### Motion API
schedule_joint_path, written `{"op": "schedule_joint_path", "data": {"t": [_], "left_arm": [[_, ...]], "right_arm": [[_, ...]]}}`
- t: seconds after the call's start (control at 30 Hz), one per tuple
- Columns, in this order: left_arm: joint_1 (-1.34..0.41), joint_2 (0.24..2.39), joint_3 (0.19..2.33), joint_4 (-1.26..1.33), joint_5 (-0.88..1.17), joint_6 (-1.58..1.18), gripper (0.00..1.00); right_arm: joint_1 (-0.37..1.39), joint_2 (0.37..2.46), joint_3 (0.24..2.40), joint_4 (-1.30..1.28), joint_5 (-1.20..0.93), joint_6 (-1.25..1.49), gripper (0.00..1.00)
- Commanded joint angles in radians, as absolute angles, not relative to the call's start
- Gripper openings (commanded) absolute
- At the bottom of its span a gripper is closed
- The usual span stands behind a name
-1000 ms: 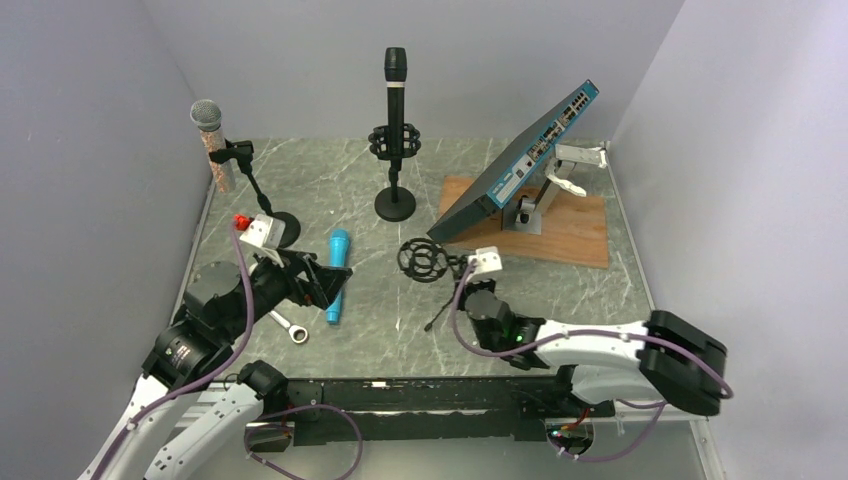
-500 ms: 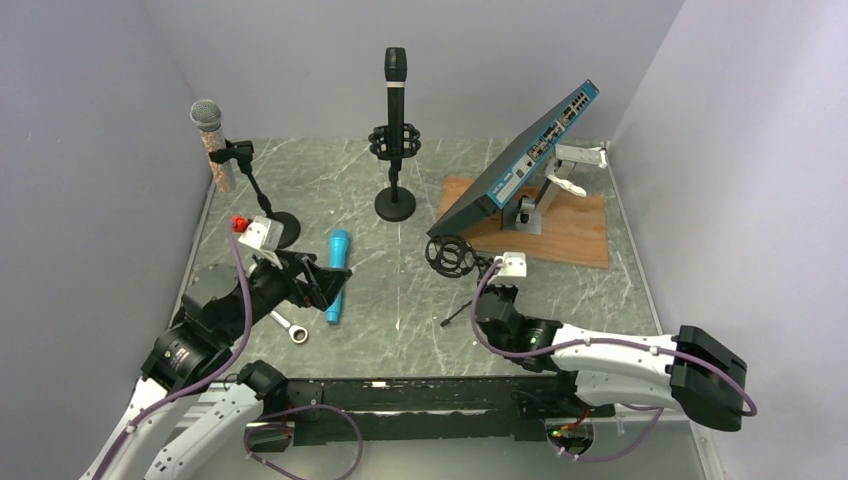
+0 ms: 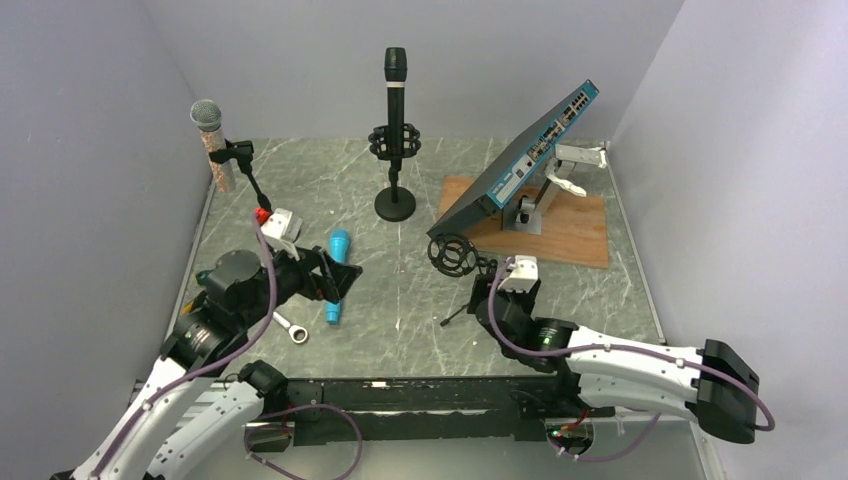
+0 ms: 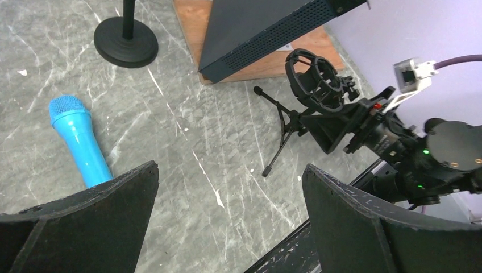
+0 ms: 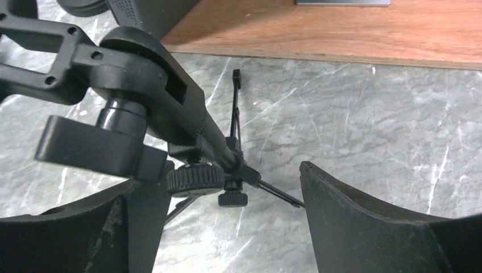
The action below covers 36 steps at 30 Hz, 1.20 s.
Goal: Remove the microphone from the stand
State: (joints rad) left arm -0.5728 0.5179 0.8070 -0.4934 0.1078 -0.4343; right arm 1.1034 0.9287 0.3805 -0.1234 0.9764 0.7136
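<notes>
Presently the right gripper (image 5: 219, 190) stands open with the stand (image 5: 193, 122) between its parted jaws, while the left gripper (image 4: 230, 170) gapes wide and empty near the blue mic (image 4: 79, 142).

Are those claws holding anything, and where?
Nothing is held. The right gripper is open around the small black tripod stand; the left gripper is open.

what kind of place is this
Probably a robot test cell, not a studio: left arm and right arm bolted at a marble-look table, plain walls boxing it in, props like a stand microphone and network switch.
</notes>
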Motion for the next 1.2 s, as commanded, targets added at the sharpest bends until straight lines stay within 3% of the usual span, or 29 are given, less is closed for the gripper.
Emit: {"op": "schedule_joint_path", "data": {"t": [0.0,0.23,0.63,0.8,0.97,1.17], "left_arm": [[-0.571,0.615,0.868,-0.435,0.115,-0.428,0.99],[-0.563,0.759,0.976,-0.398,0.132,-0.413,0.99],[-0.415,1.063,1.407,-0.409,0.215,-0.391,0.99],[-0.343,1.235,1.562,-0.325,0.352,-0.388,0.99],[-0.331,1.375,1.672,-0.208,0.272,-0.344,0.99],[-0.301,1.601,1.809,-0.109,0.319,-0.349,0.99]], "right_arm": [[1.113,0.836,0.414,-0.250,0.865,0.804,0.84],[1.111,0.713,0.446,-0.311,0.718,0.783,0.88],[1.112,0.484,0.425,-0.309,0.597,0.661,0.86],[1.112,0.441,0.417,-0.319,0.612,0.631,0.87],[1.112,0.387,0.400,-0.322,0.631,0.600,0.88],[1.112,0.266,0.358,-0.319,0.620,0.578,0.90]]}}
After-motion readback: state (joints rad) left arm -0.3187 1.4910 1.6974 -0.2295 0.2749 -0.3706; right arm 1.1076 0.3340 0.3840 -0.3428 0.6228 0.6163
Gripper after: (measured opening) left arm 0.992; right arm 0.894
